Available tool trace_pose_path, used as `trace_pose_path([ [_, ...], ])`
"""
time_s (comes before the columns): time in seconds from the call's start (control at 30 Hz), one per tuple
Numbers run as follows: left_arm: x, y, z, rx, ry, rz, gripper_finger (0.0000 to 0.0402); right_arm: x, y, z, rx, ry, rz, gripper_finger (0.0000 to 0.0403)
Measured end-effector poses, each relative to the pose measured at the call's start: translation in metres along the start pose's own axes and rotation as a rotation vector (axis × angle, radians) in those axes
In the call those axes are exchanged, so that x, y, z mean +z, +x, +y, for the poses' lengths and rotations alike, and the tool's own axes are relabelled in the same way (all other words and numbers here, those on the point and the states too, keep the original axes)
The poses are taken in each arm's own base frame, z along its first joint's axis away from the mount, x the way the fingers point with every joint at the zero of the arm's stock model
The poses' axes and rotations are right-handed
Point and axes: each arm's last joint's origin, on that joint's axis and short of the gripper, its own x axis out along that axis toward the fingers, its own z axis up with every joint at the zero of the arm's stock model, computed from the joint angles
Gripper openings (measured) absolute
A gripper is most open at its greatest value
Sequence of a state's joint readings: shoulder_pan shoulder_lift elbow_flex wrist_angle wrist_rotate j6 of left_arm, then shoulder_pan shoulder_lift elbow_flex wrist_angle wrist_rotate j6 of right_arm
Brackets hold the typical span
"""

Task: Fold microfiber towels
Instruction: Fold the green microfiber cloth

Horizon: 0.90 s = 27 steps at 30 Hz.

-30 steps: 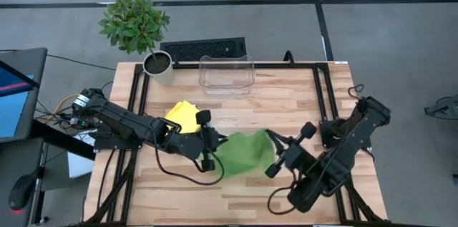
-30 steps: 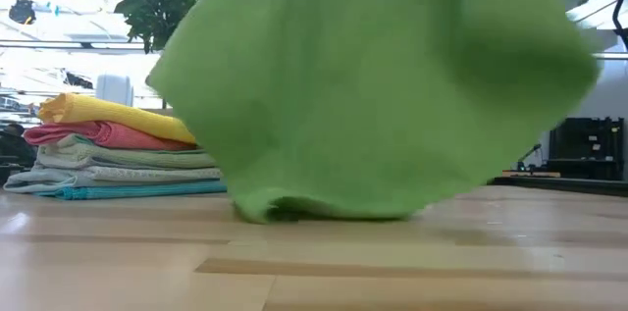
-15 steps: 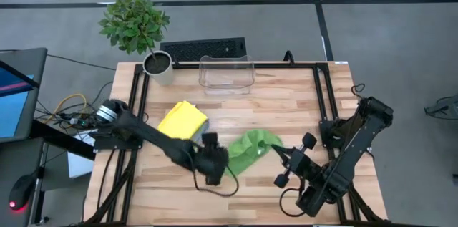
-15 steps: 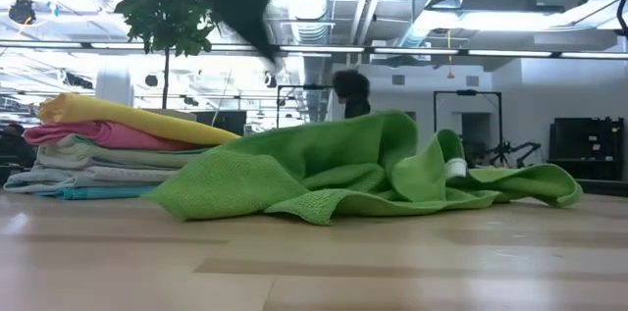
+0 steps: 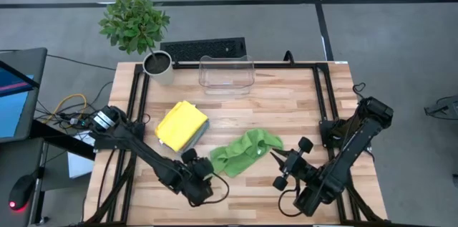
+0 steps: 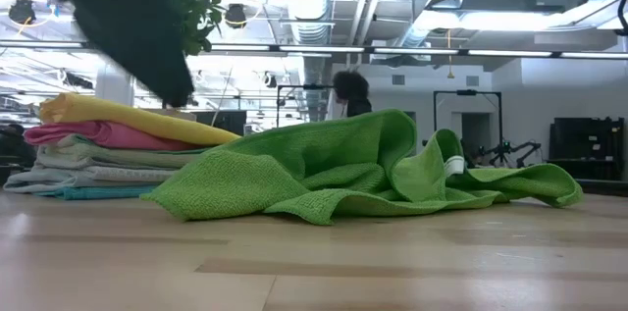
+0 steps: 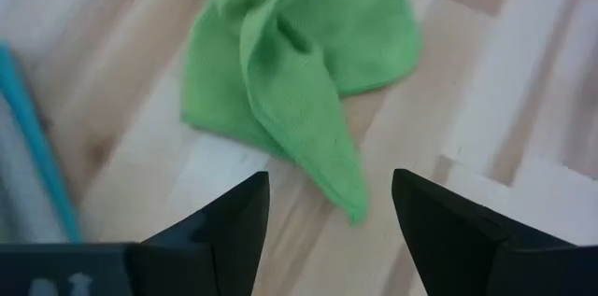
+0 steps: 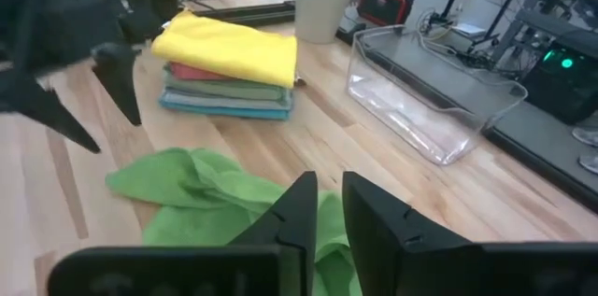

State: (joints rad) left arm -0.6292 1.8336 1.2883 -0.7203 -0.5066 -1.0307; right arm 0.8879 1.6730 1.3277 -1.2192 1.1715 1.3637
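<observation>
Two grippers: you have both in the lower half of the high view, neither one holding anything.
Left gripper [image 5: 203,182]: lower centre-left of the high view, just beside the near-left corner of the crumpled lime-green microfiber towel [image 5: 245,152]. Its fingers [image 7: 224,221] stand spread, with bare wood and the towel's pointed corner showing in the gap.
Right gripper [image 5: 279,166]: lower centre-right of the high view, just beside the towel's right edge. Its fingers [image 8: 297,207] stand slightly parted with a narrow gap, nothing between them.
Lime-green towel: you will find it lying loose and bunched on the light wooden slatted table [image 5: 286,105], centre of the high view, between the two grippers. In the low view it lies rumpled in uneven folds, with a small white tag [image 6: 453,166] showing toward its right side.
Folded stack [image 5: 182,124]: left of centre in the high view, up and to the left of the green towel and apart from it. The low view shows a yellow towel [image 6: 128,117] on top, then pink, pale green, grey and teal layers beneath.
Clear plastic bin [image 5: 226,74]: upper centre of the high view, at the table's far edge.
Potted green plant in a white pot [image 5: 159,66]: upper left corner of the table.
Black keyboard [image 5: 203,49]: just beyond the table's far edge.
</observation>
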Motion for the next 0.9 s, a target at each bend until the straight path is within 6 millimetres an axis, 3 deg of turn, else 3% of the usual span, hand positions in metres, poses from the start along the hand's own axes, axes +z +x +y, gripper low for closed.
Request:
trace_pose_path([
  [0.4,-0.037,0.039,0.016,-0.067,-0.184,-0.069,0.0220,-0.001,0.000,0.001,0.005,-0.024,0.006,0.0126],
  [0.6,-0.050,0.051,0.022,-0.131,-0.214,-0.063,0.0211,-0.016,0.017,-0.002,-0.026,-0.030,0.073,0.0164],
  [0.77,-0.053,0.058,0.017,-0.159,-0.157,-0.057,0.0145,-0.034,0.039,-0.008,-0.067,-0.023,0.173,0.0191],
  [0.9,-0.055,0.063,0.016,-0.150,-0.140,-0.059,0.0068,-0.038,0.040,-0.010,-0.070,-0.013,0.194,0.0204],
])
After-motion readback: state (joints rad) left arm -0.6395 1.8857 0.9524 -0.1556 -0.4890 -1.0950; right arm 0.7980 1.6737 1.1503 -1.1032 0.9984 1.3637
